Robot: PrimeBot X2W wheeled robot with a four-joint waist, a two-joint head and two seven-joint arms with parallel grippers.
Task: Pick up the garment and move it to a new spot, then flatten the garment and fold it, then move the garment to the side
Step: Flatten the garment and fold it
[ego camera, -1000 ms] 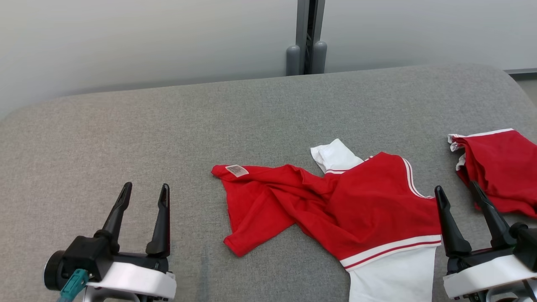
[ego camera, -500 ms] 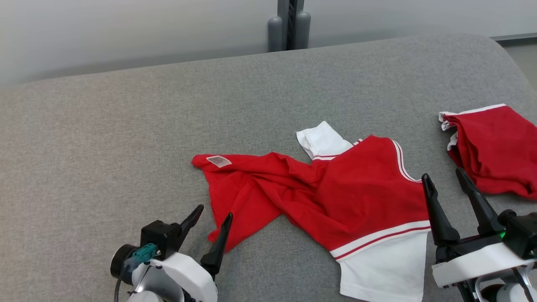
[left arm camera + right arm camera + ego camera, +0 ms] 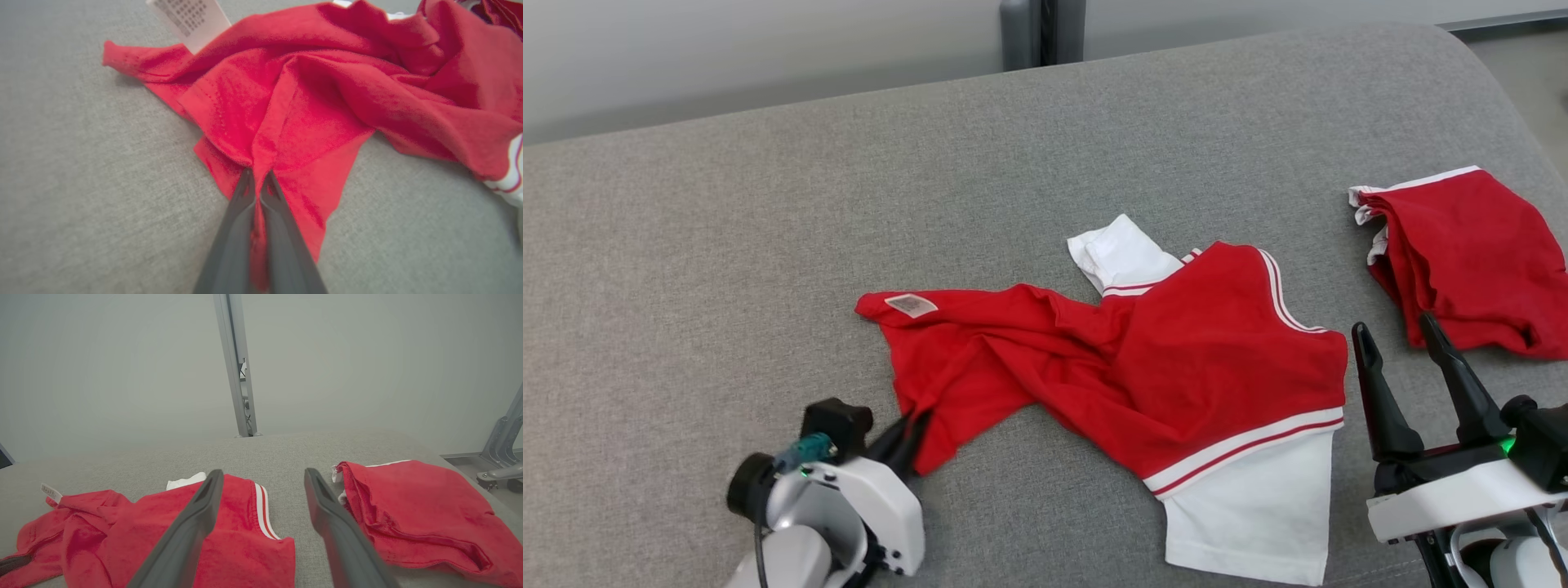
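left end effector (image 3: 908, 433): clenched on the garment's near left corner, with a fold of red cloth pinched between its two fingers (image 3: 237, 228).
garment (image 3: 1192, 367): red with white panels and striped trim, crumpled on the grey fabric surface (image 3: 727, 245). It spread forward from the left end effector's tips and across toward the right end effector.
care tag (image 3: 910, 305): white, at the garment's far left point, ahead of the left end effector's tips and apart from them.
right end effector (image 3: 1395, 327): released, fingers spread wide with nothing between them. The garment's striped hem corner lay just to its left.
second red garment (image 3: 1462, 253): a folded bundle ahead of the right end effector and to its right, apart from the first garment.
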